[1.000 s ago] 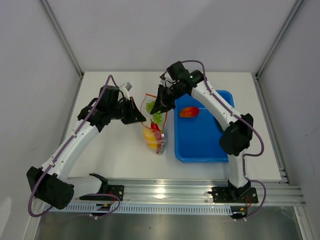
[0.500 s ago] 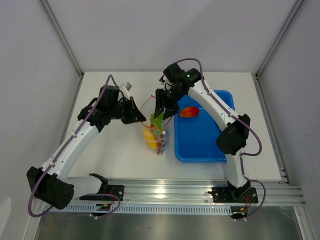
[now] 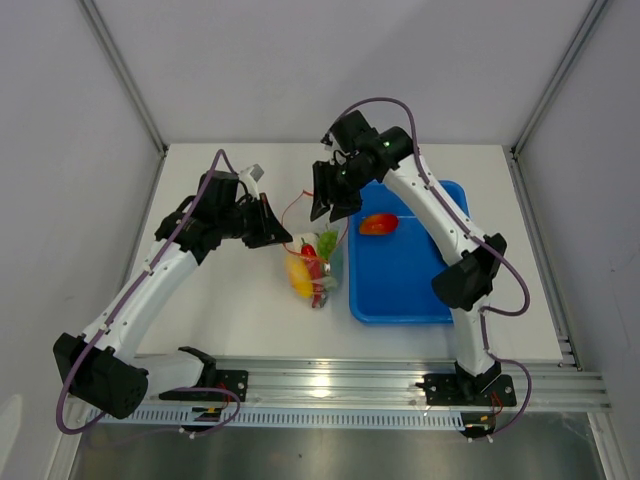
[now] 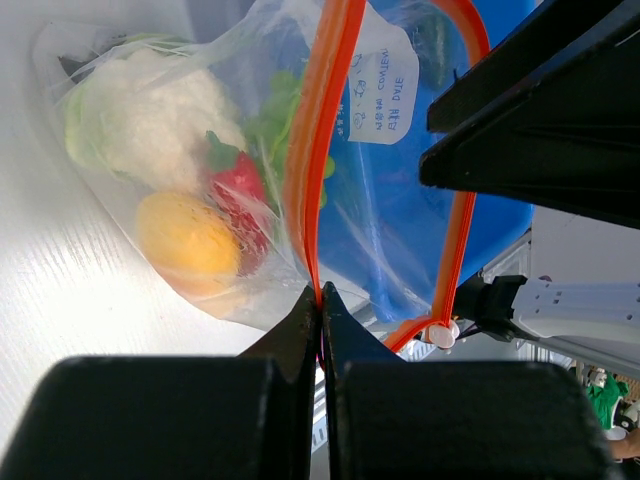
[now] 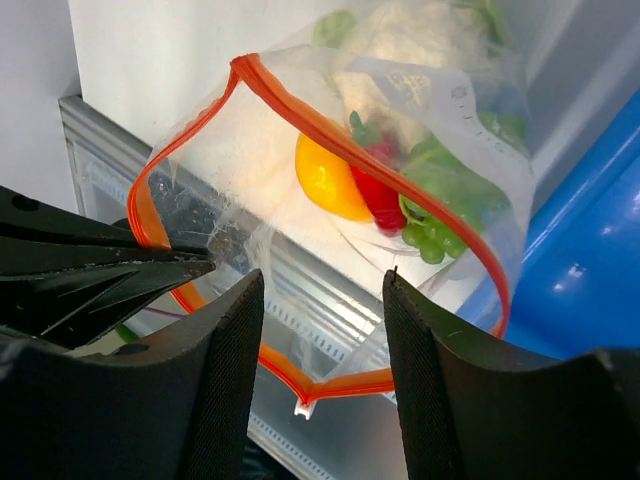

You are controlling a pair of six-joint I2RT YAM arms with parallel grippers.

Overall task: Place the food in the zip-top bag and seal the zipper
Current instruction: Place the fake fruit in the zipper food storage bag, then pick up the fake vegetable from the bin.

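The clear zip-top bag (image 3: 316,268) hangs open over the table between the arms. My left gripper (image 3: 279,236) is shut on its red-orange zipper strip (image 4: 335,80), pinched between the jaws (image 4: 320,300). My right gripper (image 3: 328,204) is open and empty just above the bag's mouth, as the right wrist view (image 5: 322,282) shows. The zipper (image 5: 300,110) forms an open loop. Inside the bag lie the white cauliflower (image 4: 150,110), orange-yellow pepper (image 5: 330,180), red chili (image 5: 380,195) and green grapes (image 5: 430,240). A red-orange mango (image 3: 378,224) lies in the blue tray.
The blue tray (image 3: 400,285) sits right of the bag, touching or nearly touching it. The zipper's white slider (image 5: 305,405) hangs at the near end of the mouth. Grey walls close in the table's left, back and right; a metal rail runs along the front.
My right gripper opened about halfway and shifted a little sideways. The green piece by its tips now lies lower in the bag. The left gripper held still.
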